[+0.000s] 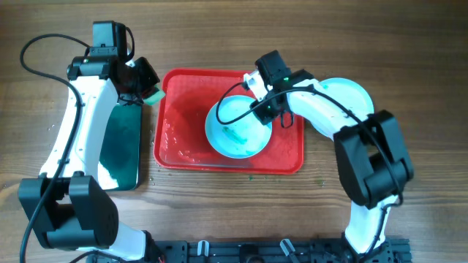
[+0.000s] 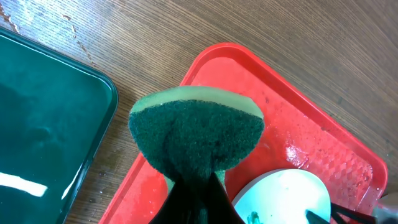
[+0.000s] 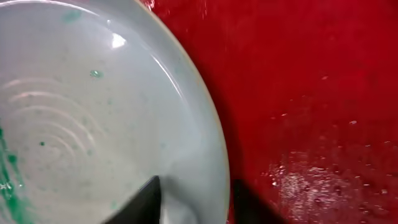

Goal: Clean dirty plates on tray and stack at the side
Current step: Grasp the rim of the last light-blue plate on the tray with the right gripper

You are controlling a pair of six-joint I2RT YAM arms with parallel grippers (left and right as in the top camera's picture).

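A pale blue plate point(image 1: 235, 128) with green smears lies on the red tray point(image 1: 183, 142). My right gripper point(image 1: 265, 102) is closing on the plate's right rim; in the right wrist view one finger lies on the plate point(image 3: 93, 124) and one outside its edge, the gripper point(image 3: 196, 199) at the bottom. My left gripper point(image 1: 146, 91) is shut on a green sponge point(image 2: 196, 134) and holds it over the tray's point(image 2: 298, 130) far left corner. The left wrist view shows the plate point(image 2: 286, 196) at the bottom right. A second pale plate point(image 1: 347, 95) sits right of the tray.
A dark green basin of water point(image 1: 121, 150) stands left of the tray and shows in the left wrist view point(image 2: 43, 118). The tray floor is wet point(image 3: 311, 93). Bare wooden table surrounds everything.
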